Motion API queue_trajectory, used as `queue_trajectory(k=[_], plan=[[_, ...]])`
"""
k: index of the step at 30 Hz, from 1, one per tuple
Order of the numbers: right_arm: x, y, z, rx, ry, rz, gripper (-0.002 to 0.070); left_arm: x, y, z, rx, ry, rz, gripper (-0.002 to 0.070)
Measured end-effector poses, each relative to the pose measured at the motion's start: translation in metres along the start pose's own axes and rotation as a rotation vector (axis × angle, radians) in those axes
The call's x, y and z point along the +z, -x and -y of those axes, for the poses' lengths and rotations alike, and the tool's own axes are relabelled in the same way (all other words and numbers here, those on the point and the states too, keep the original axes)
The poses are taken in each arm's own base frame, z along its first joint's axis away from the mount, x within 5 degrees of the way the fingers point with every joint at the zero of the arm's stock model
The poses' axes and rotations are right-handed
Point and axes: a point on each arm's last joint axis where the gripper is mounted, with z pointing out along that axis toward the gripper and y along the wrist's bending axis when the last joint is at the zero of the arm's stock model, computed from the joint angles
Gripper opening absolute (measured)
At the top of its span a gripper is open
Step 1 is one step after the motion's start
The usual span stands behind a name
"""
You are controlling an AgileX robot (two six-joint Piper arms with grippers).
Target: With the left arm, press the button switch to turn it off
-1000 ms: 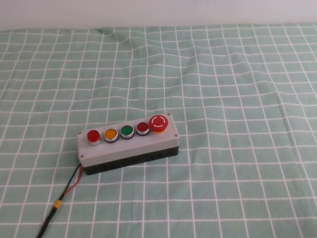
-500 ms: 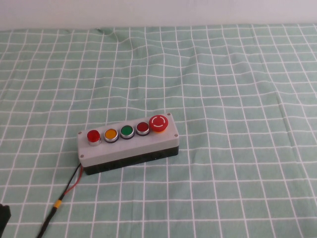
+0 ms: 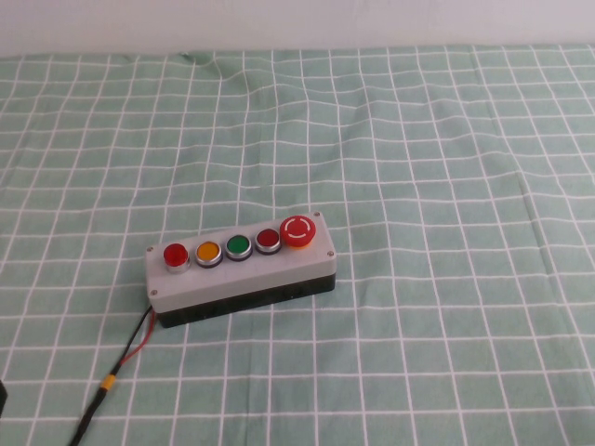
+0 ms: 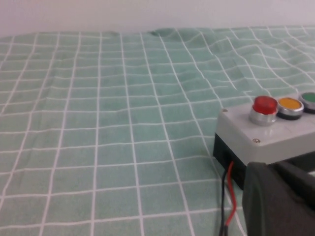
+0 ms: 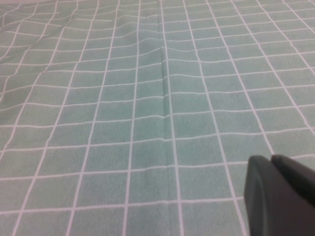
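Red and lit, the button switch [image 4: 265,104] on the grey box [image 4: 266,140] sits untouched just ahead of your left jaws [image 4: 278,201]; pressing remains. Right jaws [image 5: 278,194] hover over bare cloth. Both jaws' spread: fully shut.

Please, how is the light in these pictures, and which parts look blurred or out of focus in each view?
High view: soft even light, button switch sharp, weak shadow under the grey box. Left wrist view: the left gripper is a dark blur at the near edge, the cloth slightly soft. Right wrist view: the right gripper is equally blurred; no glare anywhere.
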Motion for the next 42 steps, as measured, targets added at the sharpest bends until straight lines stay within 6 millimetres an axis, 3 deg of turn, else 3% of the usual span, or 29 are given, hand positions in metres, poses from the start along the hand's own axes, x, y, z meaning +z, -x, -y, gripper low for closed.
queue_trajectory(k=[9, 42], plan=[[0.000, 0.000, 0.000, 0.000, 0.000, 0.000, -0.0016, 0.004, -0.033, 0.001, -0.048, 0.012, -0.122, -0.0003], [0.000, 0.000, 0.000, 0.000, 0.000, 0.000, -0.0016, 0.004, -0.034, 0.001, -0.062, 0.010, -0.127, -0.0003]])
